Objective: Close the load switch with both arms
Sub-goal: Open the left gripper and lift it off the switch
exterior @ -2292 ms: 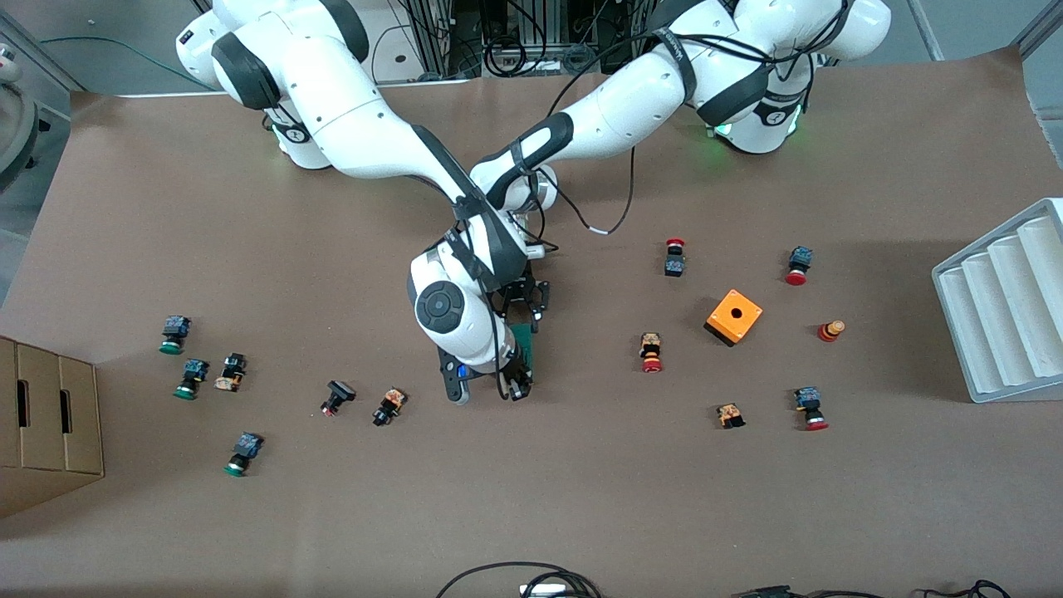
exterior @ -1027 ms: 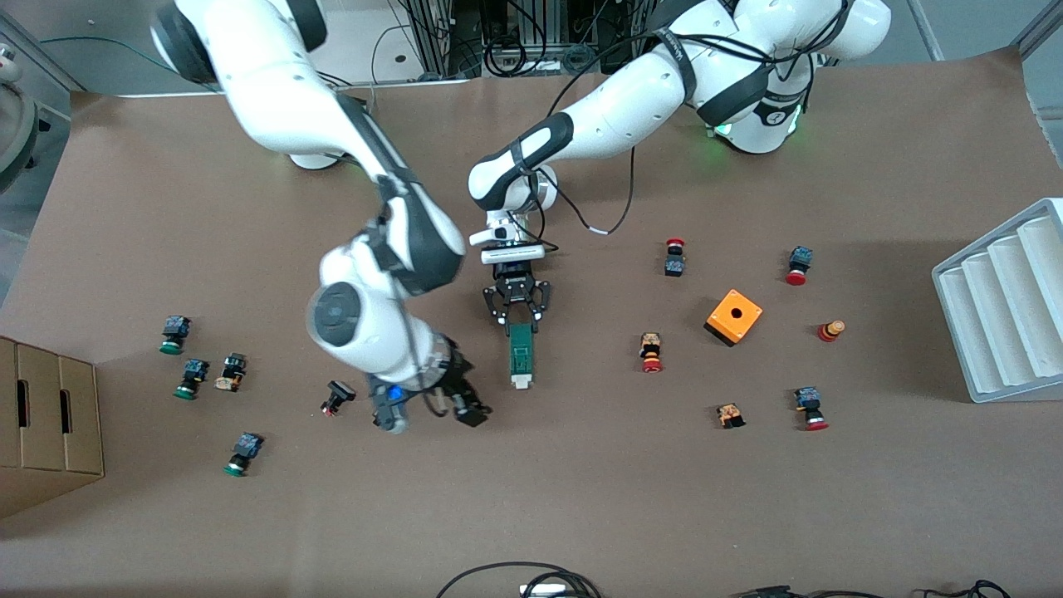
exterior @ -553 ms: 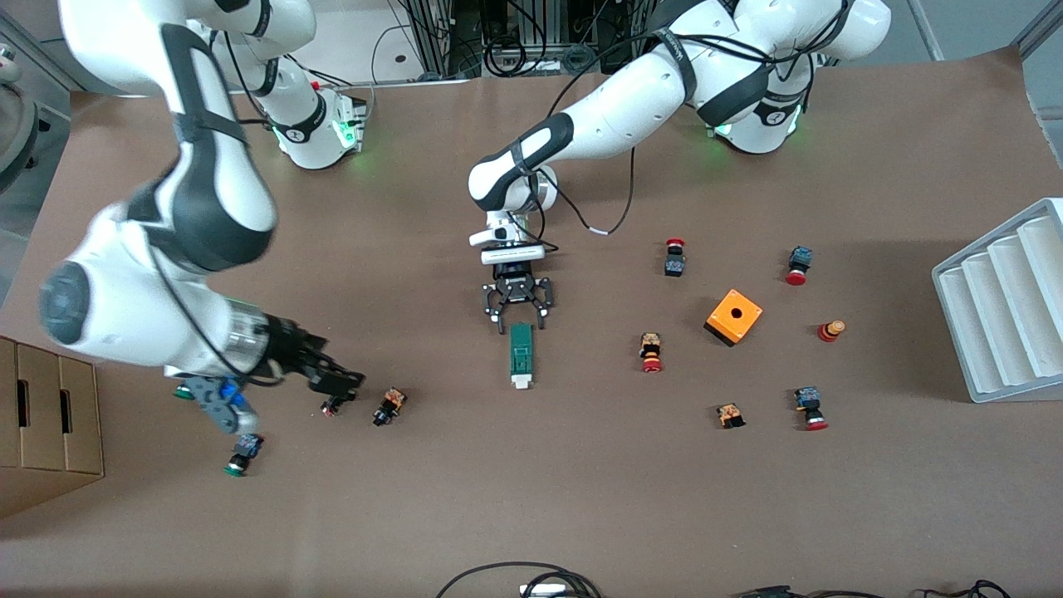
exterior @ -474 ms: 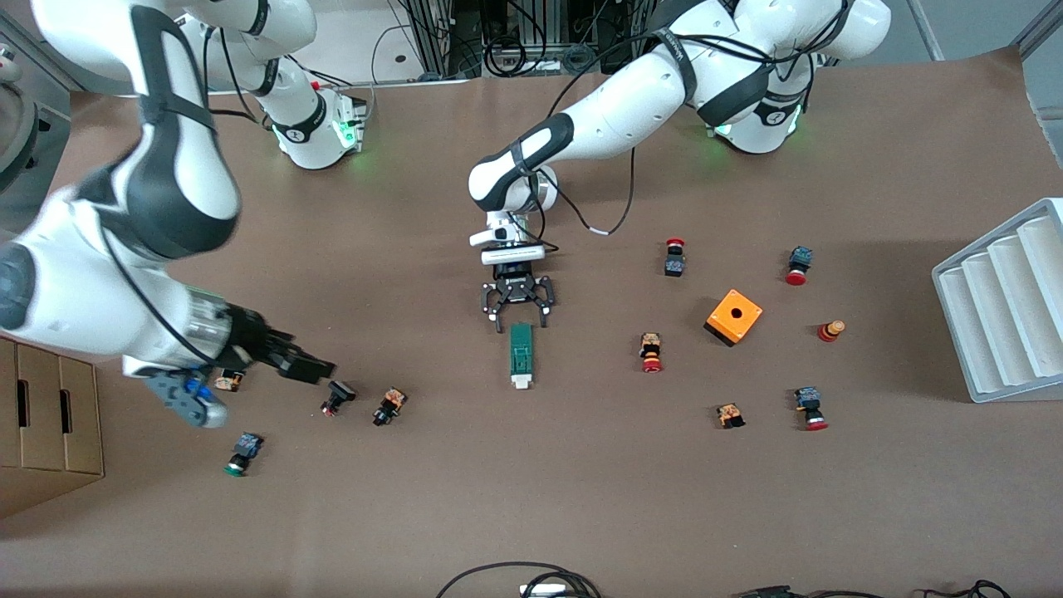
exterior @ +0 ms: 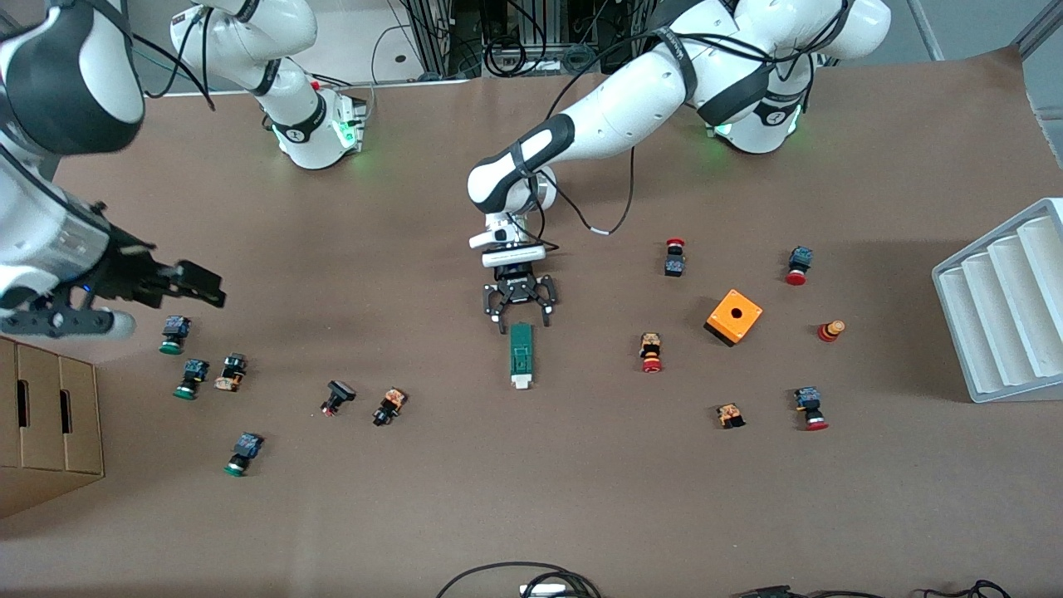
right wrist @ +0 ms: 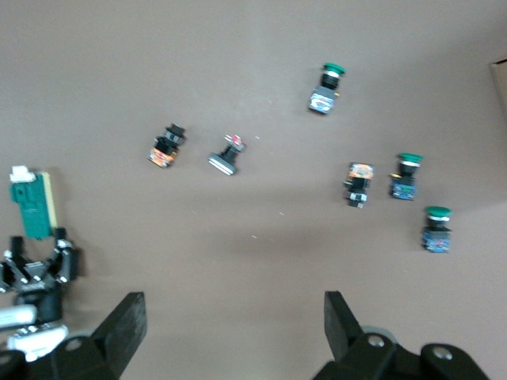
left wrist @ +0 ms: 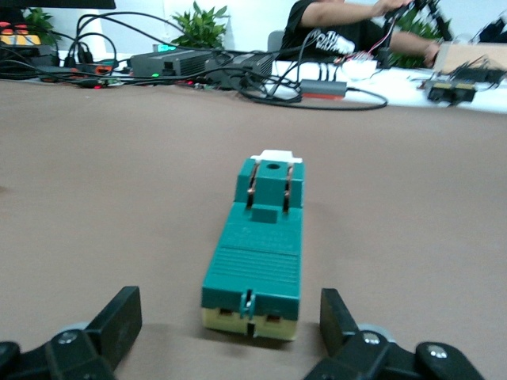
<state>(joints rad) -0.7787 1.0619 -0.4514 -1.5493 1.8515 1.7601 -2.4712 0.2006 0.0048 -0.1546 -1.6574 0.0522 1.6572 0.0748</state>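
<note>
The load switch (exterior: pixel 521 355), a narrow dark-green block with a white tab at the end nearer the front camera, lies flat mid-table. My left gripper (exterior: pixel 524 325) is open and low at the switch's other end, one finger on each side, not gripping. In the left wrist view the switch (left wrist: pixel 255 252) lies between the open fingers (left wrist: pixel 119 317). My right gripper (exterior: pixel 203 286) is open and empty, raised over the right arm's end of the table. Its wrist view shows open fingers (right wrist: pixel 127 317), the switch (right wrist: pixel 32 207) and the left gripper (right wrist: pixel 36 265) far below.
Green-capped push buttons (exterior: pixel 173 335) and other small buttons (exterior: pixel 389 406) lie toward the right arm's end. Red buttons (exterior: pixel 651 352) and an orange box (exterior: pixel 734 316) lie toward the left arm's end. A white rack (exterior: pixel 1005 307) and a cardboard box (exterior: pixel 46 423) stand at the table's ends.
The right arm left the switch's white-tab end and swung up and away toward its own end of the table. The left gripper opened and released the switch, which stayed put.
</note>
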